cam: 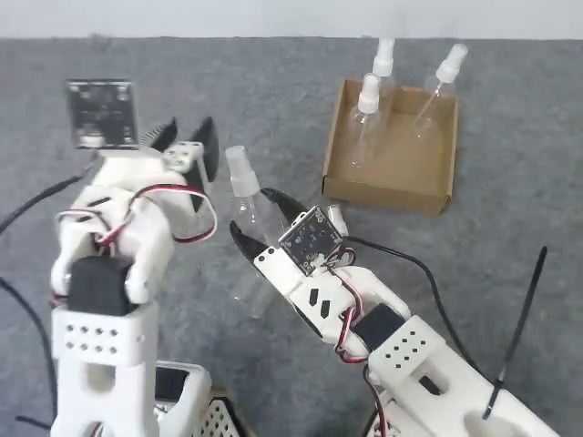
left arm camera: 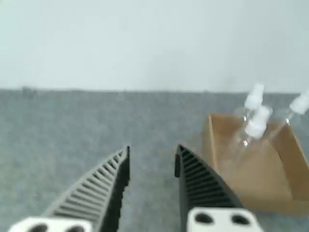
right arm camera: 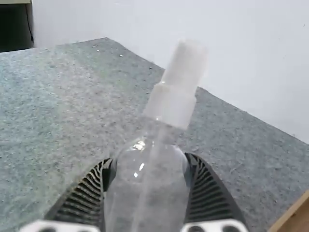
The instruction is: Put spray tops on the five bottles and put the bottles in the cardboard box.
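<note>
Fingers of the right gripper are closed against both sides of a clear bottle, gripping its body just below the neck, and a white spray top sits on that bottle. From above, this right gripper lies close to the middle of the grey surface, its arm coming in from 5 o'clock, and the held bottle stands roughly upright with its spray top pointing toward 12 o'clock. At 10 o'clock from the bottle the left gripper is held above the surface with its fingers spread apart and nothing between them; its own camera shows the same open gap at the left gripper, over bare surface. A cardboard box rests toward 1 o'clock, well apart from both grippers, and inside it three bottles with spray tops lean against one another and the far wall. The left wrist camera sees the box ahead at about 2 o'clock, with those bottles in it. Just beside the right arm, at 3 o'clock from the held bottle, a small white piece lies on the surface; what it is I cannot tell.
</note>
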Controlling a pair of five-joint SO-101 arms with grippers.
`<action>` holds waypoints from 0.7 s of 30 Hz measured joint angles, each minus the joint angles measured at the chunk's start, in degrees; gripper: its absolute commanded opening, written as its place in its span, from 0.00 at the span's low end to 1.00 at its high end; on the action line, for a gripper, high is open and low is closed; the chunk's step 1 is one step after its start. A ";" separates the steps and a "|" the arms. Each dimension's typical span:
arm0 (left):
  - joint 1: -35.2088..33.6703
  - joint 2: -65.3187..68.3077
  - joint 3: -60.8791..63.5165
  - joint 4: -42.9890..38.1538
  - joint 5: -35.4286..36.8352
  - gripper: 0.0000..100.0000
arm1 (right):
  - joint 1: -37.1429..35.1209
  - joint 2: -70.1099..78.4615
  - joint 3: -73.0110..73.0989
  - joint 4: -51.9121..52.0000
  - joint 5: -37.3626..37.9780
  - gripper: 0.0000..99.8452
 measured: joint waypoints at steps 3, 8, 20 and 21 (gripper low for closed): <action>1.67 0.00 2.55 -0.62 -1.41 0.14 | 0.00 0.00 0.00 0.00 0.00 0.01; 3.87 0.00 5.19 -0.70 -4.04 0.14 | 0.00 0.00 0.00 0.09 0.00 0.01; 5.36 -0.09 5.01 2.29 -6.15 0.14 | 0.00 0.09 0.09 1.14 0.00 0.01; 5.98 -0.09 5.01 2.29 -6.59 0.14 | 0.00 0.09 0.18 1.14 0.00 0.01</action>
